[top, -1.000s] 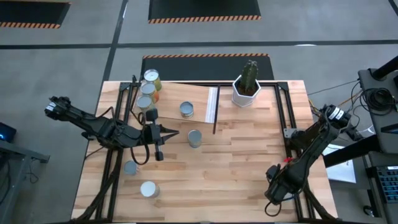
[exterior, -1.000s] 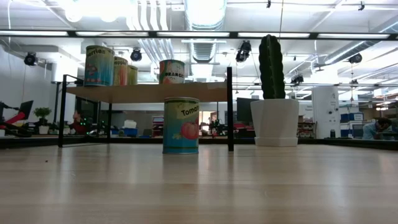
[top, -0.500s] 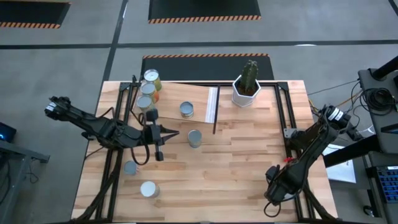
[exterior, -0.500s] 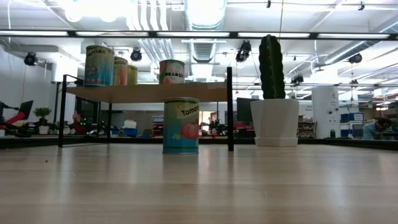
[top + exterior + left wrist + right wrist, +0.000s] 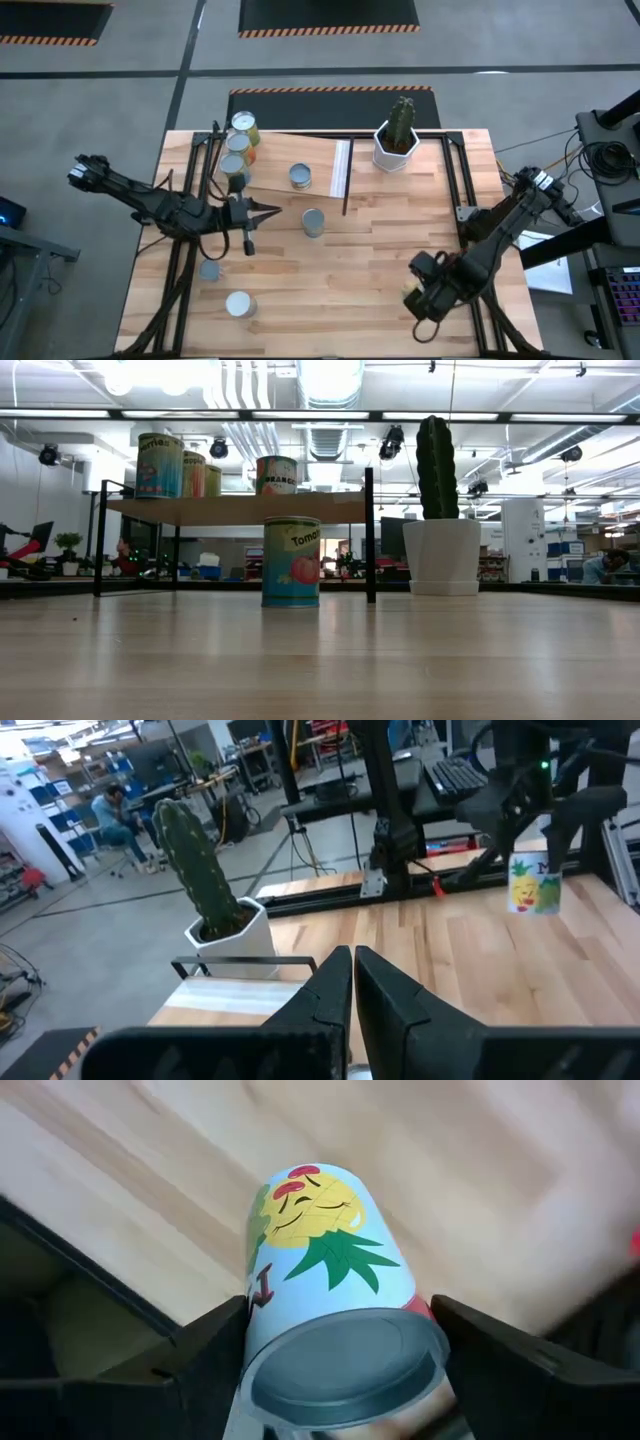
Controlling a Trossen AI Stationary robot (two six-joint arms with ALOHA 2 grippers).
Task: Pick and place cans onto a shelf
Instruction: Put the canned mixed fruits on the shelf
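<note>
Planked tabletop (image 5: 380,250) under everything, warehouse-like room behind in the low view. Four cans up on the shelf (image 5: 235,508): three in a row (image 5: 238,143) at its left end, one (image 5: 300,177) near the middle. Tomato-labelled can (image 5: 291,561) upright on the table just in front of the shelf. Two more cans (image 5: 239,304) standing near the front-left corner, in front of the left arm. Pineapple-labelled can (image 5: 320,1310) clamped between the right gripper's (image 5: 425,290) fingers (image 5: 210,1345), near the table's front-right. Left gripper (image 5: 262,211) empty, fingers (image 5: 330,990) pressed together, hovering beside the shelf's front-left leg. Cactus in a white pot (image 5: 397,145) at the back, just right of the shelf.
</note>
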